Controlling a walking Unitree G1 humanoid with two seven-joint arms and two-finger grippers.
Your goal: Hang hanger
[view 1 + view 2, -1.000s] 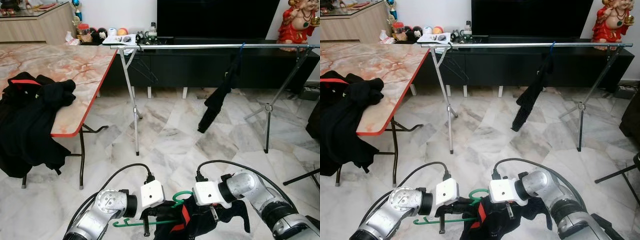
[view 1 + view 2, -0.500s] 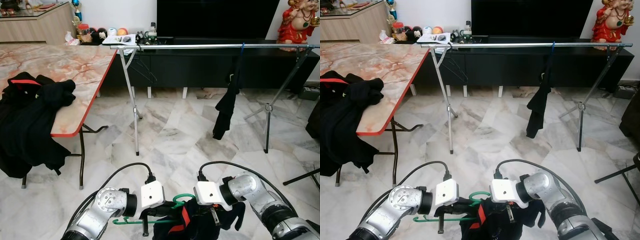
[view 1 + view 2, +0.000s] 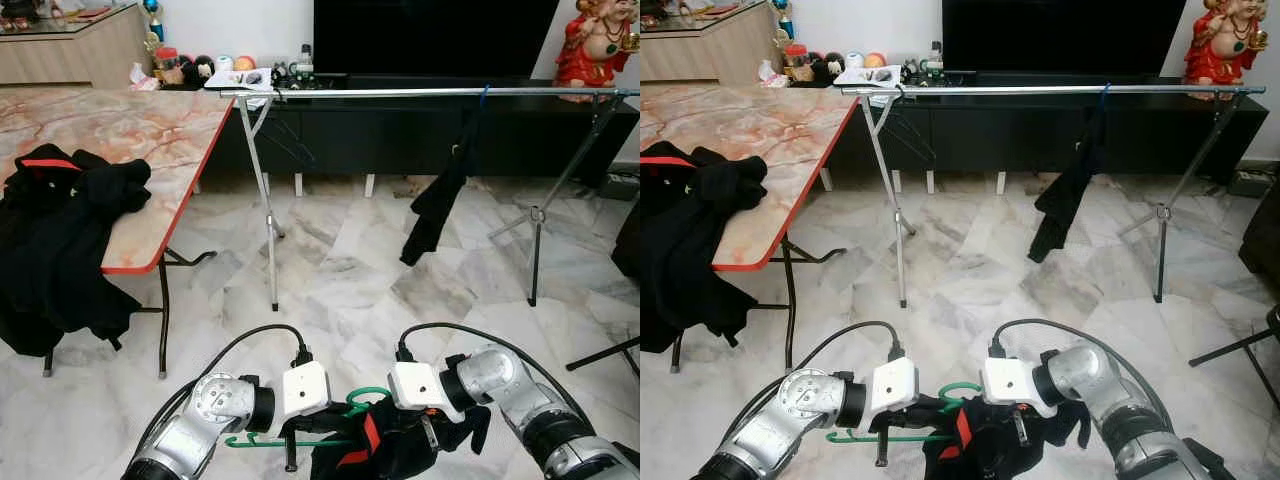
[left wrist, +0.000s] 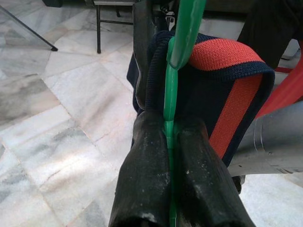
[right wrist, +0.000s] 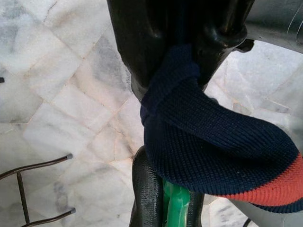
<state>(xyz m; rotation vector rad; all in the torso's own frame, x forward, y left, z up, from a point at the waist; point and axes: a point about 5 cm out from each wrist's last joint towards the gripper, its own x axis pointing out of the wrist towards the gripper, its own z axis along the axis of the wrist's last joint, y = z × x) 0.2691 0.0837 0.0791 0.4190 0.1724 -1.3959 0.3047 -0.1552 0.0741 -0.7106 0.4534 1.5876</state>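
subject: hanging a partly dressed hanger. landmark: the clothes rail [image 3: 430, 93], a steel bar on folding legs across the room ahead of the robot.

left of the rail stands the bench [image 3: 110, 130], marble-topped with a red edge. a heap of black clothing [image 3: 60, 230] drapes over its near corner, presumably stock awaiting the same treatment.

on the rail, right of its middle, a dark garment [image 3: 440, 195] hangs from a blue hook, slanting leftward at its foot. the bar between it and the dark empty hangers by the left leg is free, which i judge the likely spot for the next piece.

well short of the rail, low and close to the robot's body, both arms meet over the marble floor [image 3: 340, 270].

left gripper [image 4: 168, 156]: jaws pressed together on the green hanger [image 3: 345, 410], pinching its thin bar. this grip carries the frame and keeps the hook upward.

the hanger bears a navy knit garment [image 3: 385, 445] with a red stripe, bunched around the frame.

right gripper [image 5: 163, 66]: jaws clamped on a fold of the navy knit, just beside the hanger's neck. judged purpose: keeping the cloth seated on the shoulder so it does not slide off in transit.

status: hanger only partly loaded, its left arm still bare, not yet raised; approach to the rail and lift remain.
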